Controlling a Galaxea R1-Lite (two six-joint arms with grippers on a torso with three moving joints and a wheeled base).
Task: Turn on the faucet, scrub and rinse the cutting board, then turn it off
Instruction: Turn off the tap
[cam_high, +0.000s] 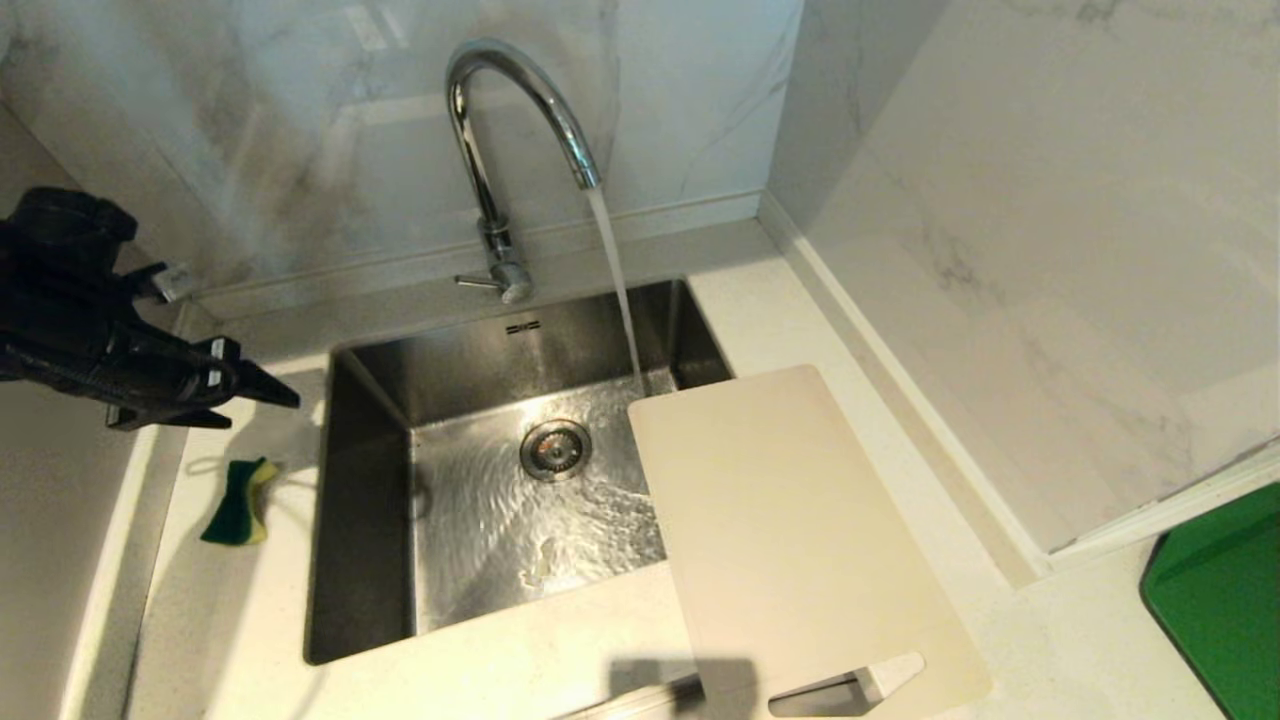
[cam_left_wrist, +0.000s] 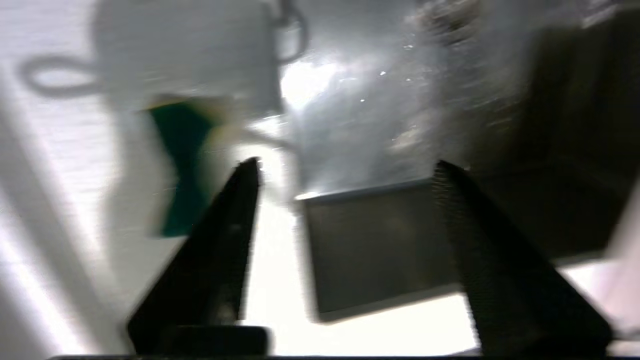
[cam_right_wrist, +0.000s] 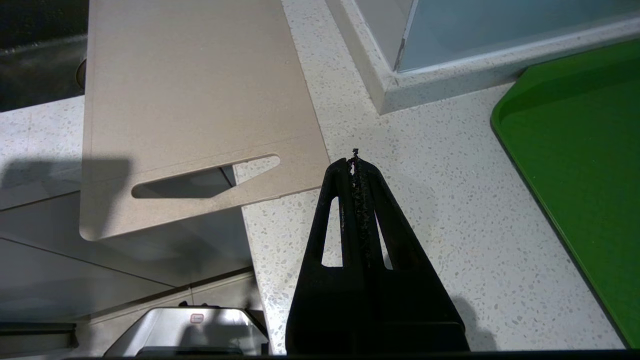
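Water pours from the faucet (cam_high: 500, 130) into the sink (cam_high: 360, 500), landing near the basin's far right corner. The cutting board (cam_high: 790, 530) lies over the sink's right rim, slot end jutting past the worktop's (cam_high: 1050, 640) front edge. The left gripper (cam_high: 270, 385) hangs released, empty, above the worktop's left side, over the sponge (cam_high: 238, 503). The right gripper (cam_right_wrist: 356, 162) sits clenched, empty, beside the board's slot end, near the green board (cam_right_wrist: 580, 150).

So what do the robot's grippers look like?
Both are matte black. The left gripper has two long tapering fingers with finely ribbed inner faces. The right gripper has wedge-shaped fingers with slot cutouts and a toothed inner edge.
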